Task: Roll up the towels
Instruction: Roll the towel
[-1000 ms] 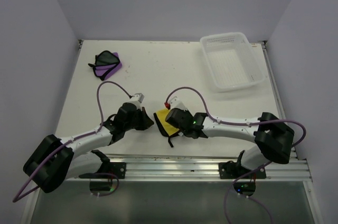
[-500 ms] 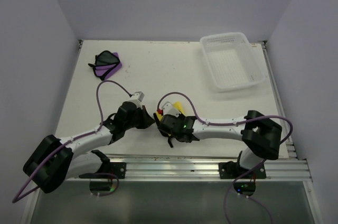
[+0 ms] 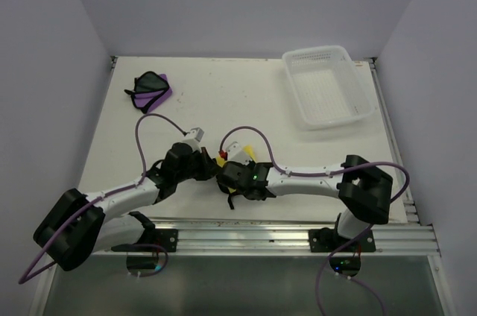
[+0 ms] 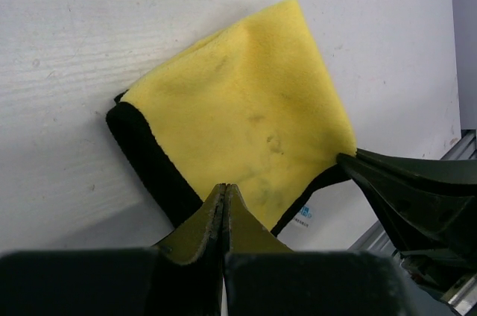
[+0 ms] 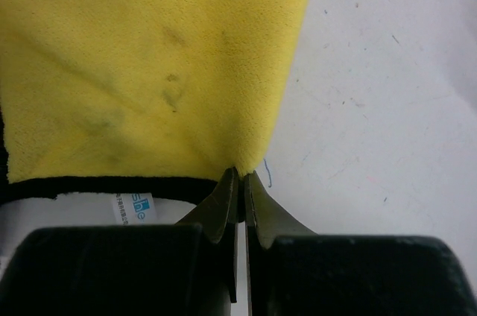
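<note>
- Towel in yellow [image 4: 246,122] is found near the front middle of the table [image 3: 223,100], between the two arms; from above it is mostly hidden under the grippers, with only small bits of yellow showing.
- The left gripper [image 4: 225,191] is seen with its jaws pressed together, and the near edge of the yellow towel is seen behind the empty tips.
- The right gripper [image 5: 240,176] is likewise closed tight, and a corner of the same towel is nipped between its tips.
- In the top view the two grippers are brought close together over the cloth, tip nearly to tip.
- In the left wrist view the yellow towel is spread away from the fingers over the white surface, and black edging [image 4: 145,159] is shown along its left side.
- A dark finger of the right gripper is seen at that view's right edge, touching the cloth's side.
- In the right wrist view a white label [image 5: 134,204] is seen just below the black hem; its print cannot be read.
- The purple towel [image 3: 153,91] is left crumpled at the far left of the table, well apart from both arms.
- The basket [image 3: 335,121] is placed at the far right corner.
</note>
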{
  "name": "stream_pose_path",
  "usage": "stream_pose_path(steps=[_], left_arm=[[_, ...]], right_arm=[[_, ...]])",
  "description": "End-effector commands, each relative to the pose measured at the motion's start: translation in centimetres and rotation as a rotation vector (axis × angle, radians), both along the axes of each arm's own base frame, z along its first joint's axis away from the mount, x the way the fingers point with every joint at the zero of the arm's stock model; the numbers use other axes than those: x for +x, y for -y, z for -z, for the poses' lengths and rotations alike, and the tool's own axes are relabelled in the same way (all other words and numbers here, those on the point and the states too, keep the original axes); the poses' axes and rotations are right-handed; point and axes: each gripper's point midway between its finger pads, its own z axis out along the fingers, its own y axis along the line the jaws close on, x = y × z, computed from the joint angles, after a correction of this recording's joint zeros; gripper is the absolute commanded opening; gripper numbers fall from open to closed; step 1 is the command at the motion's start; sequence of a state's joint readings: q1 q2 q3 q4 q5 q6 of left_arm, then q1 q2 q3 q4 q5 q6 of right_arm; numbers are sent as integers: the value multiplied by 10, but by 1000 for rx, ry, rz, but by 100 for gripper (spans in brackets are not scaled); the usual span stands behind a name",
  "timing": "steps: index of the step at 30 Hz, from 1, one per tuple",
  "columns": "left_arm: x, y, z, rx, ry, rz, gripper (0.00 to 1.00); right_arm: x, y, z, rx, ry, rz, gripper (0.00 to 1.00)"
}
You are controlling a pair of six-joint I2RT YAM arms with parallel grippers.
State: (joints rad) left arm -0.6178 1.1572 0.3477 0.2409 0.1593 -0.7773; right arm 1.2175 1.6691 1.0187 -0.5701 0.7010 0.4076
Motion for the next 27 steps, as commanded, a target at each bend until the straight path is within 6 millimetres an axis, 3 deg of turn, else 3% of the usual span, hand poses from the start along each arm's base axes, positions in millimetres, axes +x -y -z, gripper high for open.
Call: stream_pose_path(steps=[1, 13, 22, 27], left_arm=[[0, 8, -7, -56, 14, 15, 0], [-6, 14, -4, -66, 0, 30, 0], [-18, 44, -10, -128, 1, 88, 0], [-25, 56, 0, -144, -28, 100, 0]], right_arm=[[-5, -22, -9, 124, -43, 68, 0], [-15, -41, -8, 216, -120, 143, 0], [-18, -44, 5, 230, -143, 186, 0], [-20, -47, 5, 270, -154, 208, 0]])
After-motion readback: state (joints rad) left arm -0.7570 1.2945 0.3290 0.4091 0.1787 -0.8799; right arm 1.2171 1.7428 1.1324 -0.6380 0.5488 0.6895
